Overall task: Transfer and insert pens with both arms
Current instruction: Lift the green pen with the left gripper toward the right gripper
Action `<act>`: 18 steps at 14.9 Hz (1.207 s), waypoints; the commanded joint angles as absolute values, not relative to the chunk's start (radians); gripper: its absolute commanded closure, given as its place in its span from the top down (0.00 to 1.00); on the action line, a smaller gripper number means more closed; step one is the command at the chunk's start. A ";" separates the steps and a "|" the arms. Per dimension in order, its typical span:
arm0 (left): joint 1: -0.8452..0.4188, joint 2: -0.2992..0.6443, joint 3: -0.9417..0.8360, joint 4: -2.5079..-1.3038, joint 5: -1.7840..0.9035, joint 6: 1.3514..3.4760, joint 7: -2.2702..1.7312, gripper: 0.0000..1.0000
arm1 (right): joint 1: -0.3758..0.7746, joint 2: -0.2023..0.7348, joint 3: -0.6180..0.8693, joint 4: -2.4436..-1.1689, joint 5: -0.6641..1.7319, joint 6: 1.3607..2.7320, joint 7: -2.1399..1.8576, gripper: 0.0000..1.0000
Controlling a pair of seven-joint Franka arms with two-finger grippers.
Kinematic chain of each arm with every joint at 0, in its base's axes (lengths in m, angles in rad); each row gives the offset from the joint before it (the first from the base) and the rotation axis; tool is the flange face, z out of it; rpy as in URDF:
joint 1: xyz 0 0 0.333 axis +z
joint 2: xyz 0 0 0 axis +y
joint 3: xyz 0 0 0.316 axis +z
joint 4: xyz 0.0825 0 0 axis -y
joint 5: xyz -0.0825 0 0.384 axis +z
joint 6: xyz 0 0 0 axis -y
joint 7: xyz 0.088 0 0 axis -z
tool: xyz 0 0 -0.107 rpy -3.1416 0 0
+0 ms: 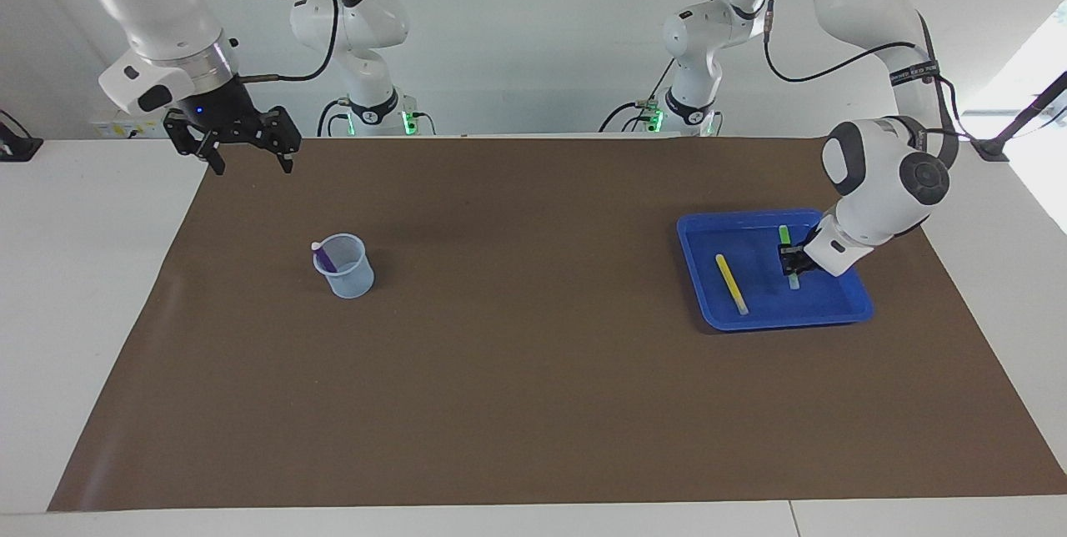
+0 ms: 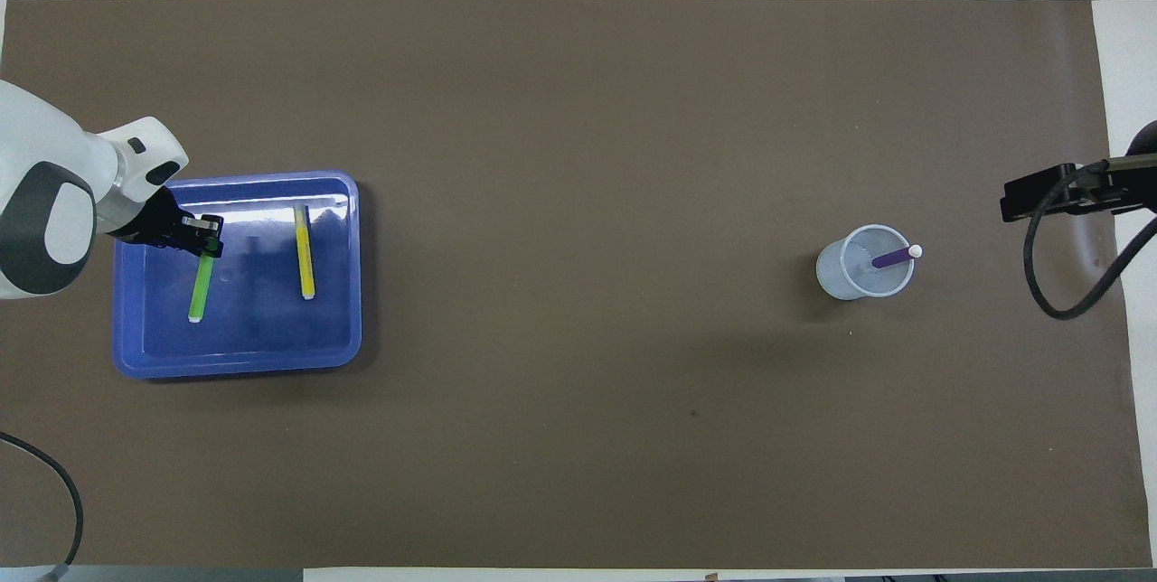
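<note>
Brown matting [image 1: 533,404] fills the foreground of the facing view, a flat matte sheet spread over a white table [image 1: 83,287]. On it, toward the left arm's end, sits a shallow blue tray [image 1: 696,270] of glossy plastic with rounded corners. Inside the tray lies the yellow pen [image 1: 731,283]; held up above the tray is the green pen [image 1: 785,238], both slim sticks with pale ends. The left gripper [image 1: 792,260] is above the tray, pressed together on the green pen about its middle, the bulky white wrist above it. Well apart from the tray, toward the right arm's end, a clear cup [image 1: 346,270] holds the purple pen [image 1: 327,255], leaning on the rim. The right gripper [image 1: 250,158] hangs spread over the mat's edge. Two smaller arms with green lights stand before a plain white wall.

From overhead, the tray [image 2: 235,356] shines with reflections; the left gripper [image 2: 210,243] pinches the green pen [image 2: 199,288], with the yellow pen [image 2: 305,252] parallel alongside. The purple pen [image 2: 893,257] tilts in the cup [image 2: 836,275], pale end up. The right gripper [image 2: 1039,195] shows as a black block trailing cable.
</note>
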State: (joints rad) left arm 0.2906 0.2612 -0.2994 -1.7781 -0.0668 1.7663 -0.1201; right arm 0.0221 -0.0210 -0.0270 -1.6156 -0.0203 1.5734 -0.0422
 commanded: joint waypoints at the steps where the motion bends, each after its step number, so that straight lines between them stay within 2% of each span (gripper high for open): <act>1: 0.267 0.256 -0.296 -1.685 -0.194 1.622 -0.338 0.00 | 0.021 -0.029 -0.018 -1.626 0.000 1.574 -0.018 1.00; 5: 0.245 0.247 -0.320 -1.634 -0.415 1.551 -0.711 0.00 | 0.023 -0.029 -0.018 -1.629 0.000 1.582 -0.001 1.00; 10: 0.244 0.219 -0.390 -1.644 -0.665 1.601 -1.121 0.00 | 0.021 -0.034 -0.021 -1.634 -0.002 1.578 0.006 1.00; 14: 0.227 0.163 -0.403 -1.703 -0.857 1.646 -1.265 0.00 | 0.026 -0.034 0.015 -1.643 0.072 1.640 0.150 1.00; 18: 0.158 0.062 -0.405 -1.834 -1.000 1.800 -1.362 0.00 | 0.026 -0.035 0.127 -1.663 0.178 1.730 0.344 1.00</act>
